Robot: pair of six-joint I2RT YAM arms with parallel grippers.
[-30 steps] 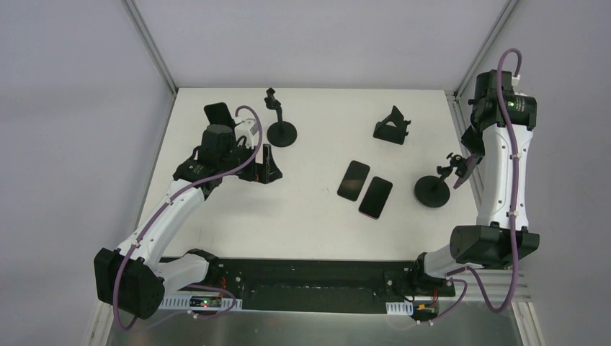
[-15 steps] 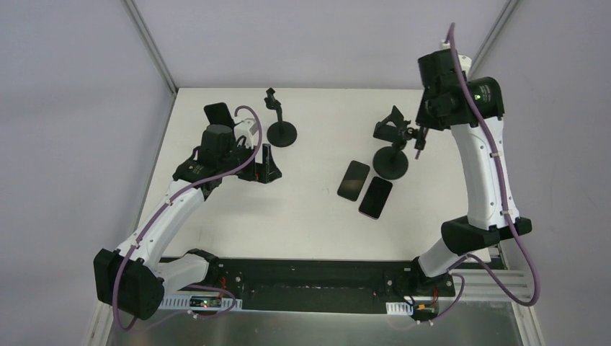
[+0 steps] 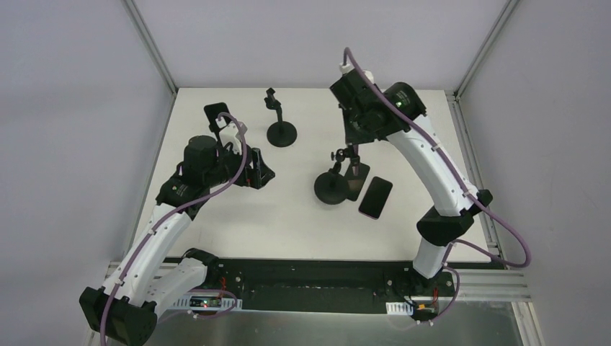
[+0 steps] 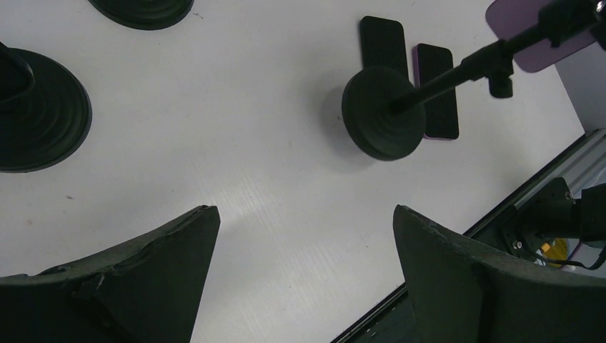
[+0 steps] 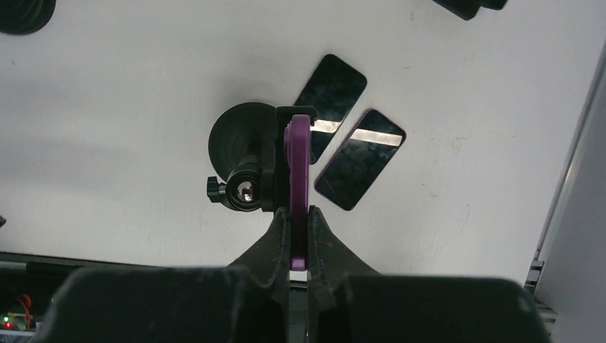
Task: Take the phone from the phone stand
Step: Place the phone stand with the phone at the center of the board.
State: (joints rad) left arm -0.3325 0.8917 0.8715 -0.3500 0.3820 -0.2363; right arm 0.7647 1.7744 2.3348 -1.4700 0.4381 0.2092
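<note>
My right gripper (image 5: 299,211) is shut on the edge of a purple phone (image 5: 299,164) that still sits in the clamp of a black round-base phone stand (image 5: 239,139). In the top view the right gripper (image 3: 351,148) holds this over the table's middle, with the stand's base (image 3: 331,189) below it. I cannot tell whether the base touches the table. The left wrist view shows the stand (image 4: 382,114) and the purple phone (image 4: 532,36). My left gripper (image 4: 304,211) is open and empty above the table's left part (image 3: 251,169).
Two phones lie flat in the middle, one black (image 3: 358,182) and one purple-edged (image 3: 375,197), right next to the stand's base. A second round-base stand (image 3: 281,133) is at the back. Another stand holding a black phone (image 3: 218,113) is at the back left.
My right arm has swung left from the table's right edge to its middle, carrying the purple phone and its stand along. My left arm has pulled back a little to the left.
</note>
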